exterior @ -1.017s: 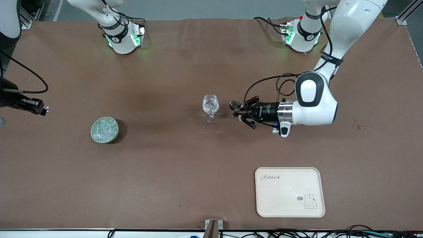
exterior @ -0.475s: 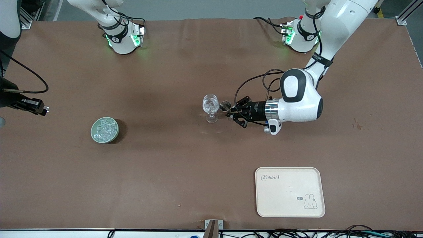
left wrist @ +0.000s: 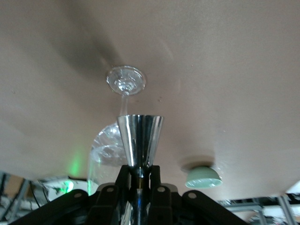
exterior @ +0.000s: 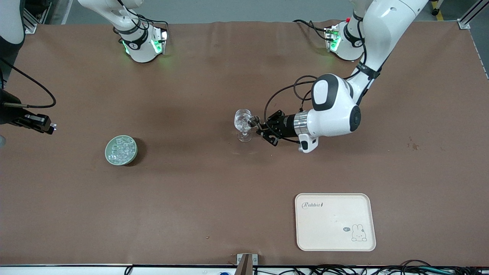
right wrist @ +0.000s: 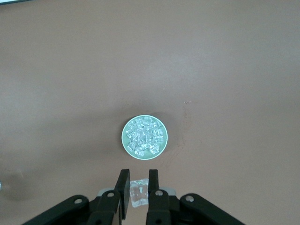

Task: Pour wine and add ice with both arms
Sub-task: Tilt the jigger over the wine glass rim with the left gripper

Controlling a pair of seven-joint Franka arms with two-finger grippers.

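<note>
My left gripper (exterior: 261, 128) is shut on the stem of a small shiny cone-shaped metal cup (exterior: 253, 121), which is tipped against the rim of a clear stemmed goblet (exterior: 243, 121) at mid-table. No wine is visible. In the left wrist view the cup (left wrist: 139, 138) sticks out from my left gripper (left wrist: 139, 172), with the goblet (left wrist: 125, 80) beside it. My right gripper (exterior: 51, 126) is up over the right arm's end of the table and shut on one ice cube (right wrist: 139, 193). A pale green dish (exterior: 108, 156) holds several ice cubes (exterior: 121, 149).
A cream tray (exterior: 335, 221) with a rabbit drawing lies near the front edge, toward the left arm's end. The pale green dish (right wrist: 124, 140) lies below my right gripper (right wrist: 139, 187) in the right wrist view. Brown table cover all round.
My left arm has carried the metal cup sideways toward the goblet and tilted it at the rim. My right arm has stayed still with the ice cube.
</note>
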